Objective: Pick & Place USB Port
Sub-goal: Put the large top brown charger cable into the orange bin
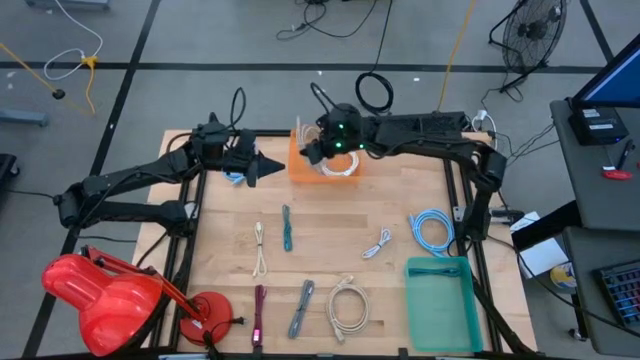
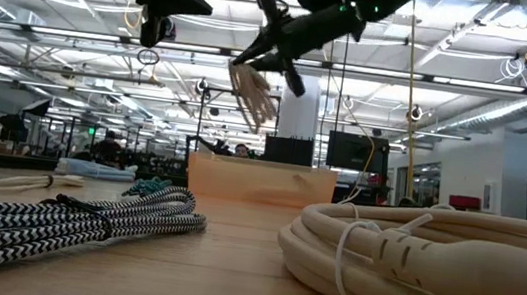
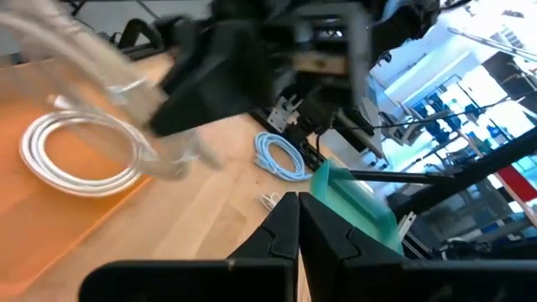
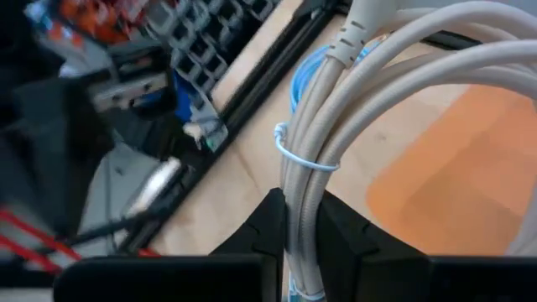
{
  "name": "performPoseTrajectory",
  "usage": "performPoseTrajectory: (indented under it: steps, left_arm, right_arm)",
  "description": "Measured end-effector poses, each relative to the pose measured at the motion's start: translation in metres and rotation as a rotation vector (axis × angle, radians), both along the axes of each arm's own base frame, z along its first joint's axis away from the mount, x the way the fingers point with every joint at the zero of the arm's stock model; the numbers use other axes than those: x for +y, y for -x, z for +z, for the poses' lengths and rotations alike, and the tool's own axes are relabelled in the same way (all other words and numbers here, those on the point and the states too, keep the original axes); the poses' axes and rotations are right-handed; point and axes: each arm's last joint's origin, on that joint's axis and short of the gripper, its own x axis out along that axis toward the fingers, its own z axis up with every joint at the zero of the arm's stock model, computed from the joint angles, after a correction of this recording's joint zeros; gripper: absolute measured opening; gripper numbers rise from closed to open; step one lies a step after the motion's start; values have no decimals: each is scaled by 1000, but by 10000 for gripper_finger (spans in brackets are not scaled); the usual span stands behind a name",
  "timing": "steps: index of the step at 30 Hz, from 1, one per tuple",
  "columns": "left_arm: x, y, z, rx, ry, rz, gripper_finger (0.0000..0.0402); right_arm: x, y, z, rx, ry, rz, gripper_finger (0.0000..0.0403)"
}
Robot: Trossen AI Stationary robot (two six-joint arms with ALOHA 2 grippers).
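Observation:
A beige USB cable bundle, tied with a pale blue twist tie, hangs from my right gripper over the orange tray at the table's far middle. In the low view the bundle dangles below the right gripper, clear of the tray. A white cable coil lies flat inside the tray. My left gripper is shut on nothing and hovers just left of the tray, above the table; its closed fingers show in the left wrist view. My right gripper pinches the beige bundle's gathered strands between its two fingers, just below the twist tie. The fingers lie across the strands. The bundle is lifted clear and hangs slack below the gripper over the orange tray.
Loose cables lie on the near half of the table: a teal one, a white one, a light blue coil, a beige coil and a grey braided one. A green tray sits near right and a red lamp near left.

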Motion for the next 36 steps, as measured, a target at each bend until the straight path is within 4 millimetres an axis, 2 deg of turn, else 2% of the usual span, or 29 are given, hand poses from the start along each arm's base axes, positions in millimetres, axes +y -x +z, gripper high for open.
performPoseTrajectory:
  steps: [2,5,9,15,18,20,24,29,36]
  left_arm:
    - [2,2,-2,16,14,18,13]
    - [6,5,-4,43,33,46,6]
    - [15,11,-8,74,64,99,6]
    - [36,13,-18,78,278,108,26]
    - [47,10,-28,96,425,66,28]
    - [53,6,-34,98,504,25,28]
    - [64,-5,-49,132,658,-73,39]
    - [72,-26,-37,123,572,-127,65]
    - [90,-57,-1,207,399,-64,54]
  right_arm:
    - [1,3,9,48,48,35,30]
    - [8,19,21,174,91,99,30]
    - [19,35,38,245,157,186,30]
    - [45,47,40,358,238,314,30]
    - [58,45,42,357,303,397,30]
    - [65,46,37,404,286,431,30]
    - [76,47,34,472,306,432,30]
    - [85,44,27,551,363,399,30]
    - [94,41,23,600,411,386,30]
